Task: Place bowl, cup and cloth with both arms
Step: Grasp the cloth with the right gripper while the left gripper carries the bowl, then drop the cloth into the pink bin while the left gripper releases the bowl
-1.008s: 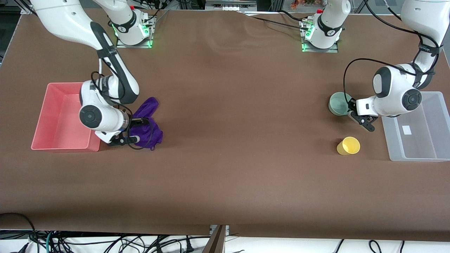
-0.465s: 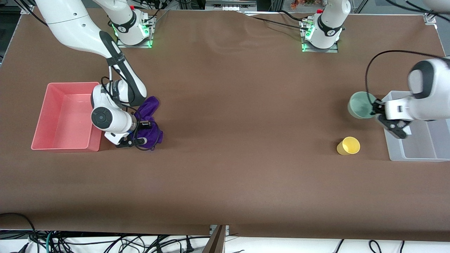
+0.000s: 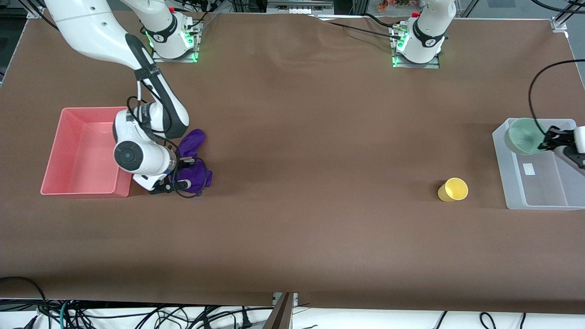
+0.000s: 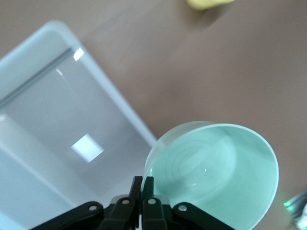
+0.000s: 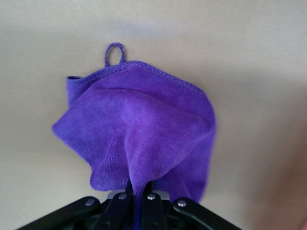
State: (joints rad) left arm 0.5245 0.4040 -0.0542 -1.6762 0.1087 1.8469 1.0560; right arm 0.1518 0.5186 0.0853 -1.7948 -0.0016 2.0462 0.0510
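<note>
At the right arm's end of the brown table (image 3: 292,183) sits a shallow rectangular pink plastic bin (image 3: 82,151), and the soft deep-purple fabric cloth (image 3: 194,171) lies bunched on the tabletop just beside that bin, on the side toward the table's middle. The right gripper (image 3: 176,183) is down at the cloth, at its edge nearer the pink bin; in the right wrist view its fingers (image 5: 122,199) are drawn together with a fold of the cloth (image 5: 139,139) pinched between them, the rest of the fabric spreading out from the grip with a small hanging loop at its outer edge. Well away from the bin, toward the left arm's end of the table, the small plain yellow plastic cup (image 3: 453,189) stands upright, its mouth facing up. Just past it stands a clear rectangular plastic bin (image 3: 539,201). The left gripper (image 3: 548,139) is up over that clear bin's corner, its fingers (image 4: 144,189) closed thin on the rim of the small round pale mint-green bowl (image 3: 524,135), which hangs tilted in the air, partly over the clear bin and partly over the table.
</note>
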